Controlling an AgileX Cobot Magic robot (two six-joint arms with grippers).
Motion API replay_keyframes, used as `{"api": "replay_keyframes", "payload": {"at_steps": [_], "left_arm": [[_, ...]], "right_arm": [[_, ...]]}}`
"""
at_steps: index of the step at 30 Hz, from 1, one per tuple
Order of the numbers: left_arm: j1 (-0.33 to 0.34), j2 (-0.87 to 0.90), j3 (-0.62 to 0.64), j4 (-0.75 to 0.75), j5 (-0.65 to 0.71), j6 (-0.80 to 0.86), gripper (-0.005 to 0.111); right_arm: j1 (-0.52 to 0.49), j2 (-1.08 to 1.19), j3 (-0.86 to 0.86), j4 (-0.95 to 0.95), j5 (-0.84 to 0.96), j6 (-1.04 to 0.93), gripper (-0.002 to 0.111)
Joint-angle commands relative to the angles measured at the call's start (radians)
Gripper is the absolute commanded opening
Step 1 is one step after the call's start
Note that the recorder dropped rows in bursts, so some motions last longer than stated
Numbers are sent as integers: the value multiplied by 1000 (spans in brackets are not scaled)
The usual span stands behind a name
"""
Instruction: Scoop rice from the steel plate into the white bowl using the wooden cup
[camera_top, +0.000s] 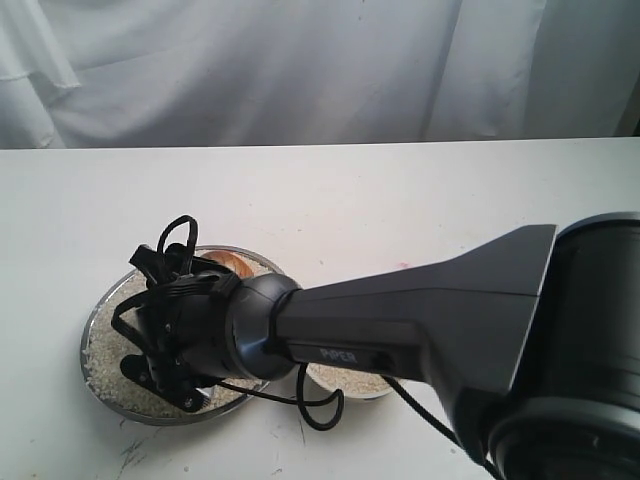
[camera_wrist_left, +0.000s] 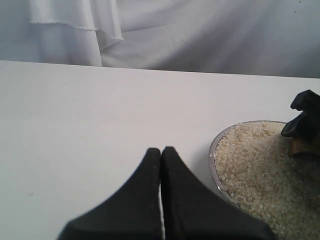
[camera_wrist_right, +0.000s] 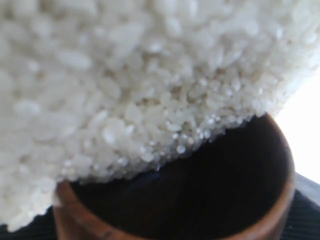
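Observation:
The steel plate (camera_top: 93, 318) lies at the left on the white table, holding a spread of rice (camera_top: 105, 362). My right arm reaches across it. The right gripper (camera_top: 203, 266) is shut on the wooden cup (camera_top: 226, 262), held at the plate's far side. In the right wrist view the cup (camera_wrist_right: 280, 212) is tipped with its dark mouth against the heaped rice (camera_wrist_right: 125, 75). Beneath the arm, the white bowl (camera_top: 350, 383) shows only in part, with rice in it. My left gripper (camera_wrist_left: 161, 151) is shut and empty above bare table, beside the plate's rim (camera_wrist_left: 214, 150).
A black cable (camera_top: 312, 408) hangs in a loop from the right arm near the bowl. A white curtain (camera_top: 300, 60) closes off the far edge of the table. The right arm's bulky base (camera_top: 580, 360) fills the near right corner.

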Motion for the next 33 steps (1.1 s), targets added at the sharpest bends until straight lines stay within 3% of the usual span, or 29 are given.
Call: {"api": "replay_keyframes", "payload": {"at_steps": [1, 33], "left_arm": [[2, -4, 5, -2, -7, 0, 0], [2, -4, 5, -2, -7, 0, 0]], "right_arm": [[10, 4, -3, 44, -34, 8, 0], [-29, -4, -3, 223, -174, 84, 0]]}}
